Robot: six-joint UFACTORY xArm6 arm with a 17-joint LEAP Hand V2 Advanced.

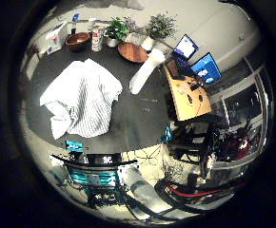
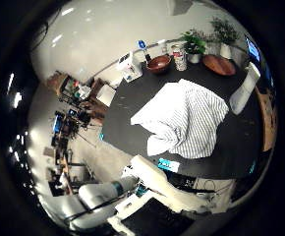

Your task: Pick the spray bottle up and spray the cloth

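A white cloth with thin stripes [image 1: 81, 95] lies crumpled on the dark table [image 1: 128, 114]; it also shows in the thumb side view [image 2: 187, 118]. A tall white spray bottle stands on the table, to the right of the cloth. My hand [image 2: 152, 185] is high above the table's near edge, well away from the bottle and the cloth.
On the table's far side stand a can [image 1: 96, 38], two potted plants [image 1: 116, 30], a brown plate [image 1: 131, 52] and a brown bowl [image 1: 147, 71]. A wooden desk [image 1: 187, 95] with two screens [image 1: 207, 66] stands beside the table. Shelves with clutter [image 2: 69, 118] stand on the other side.
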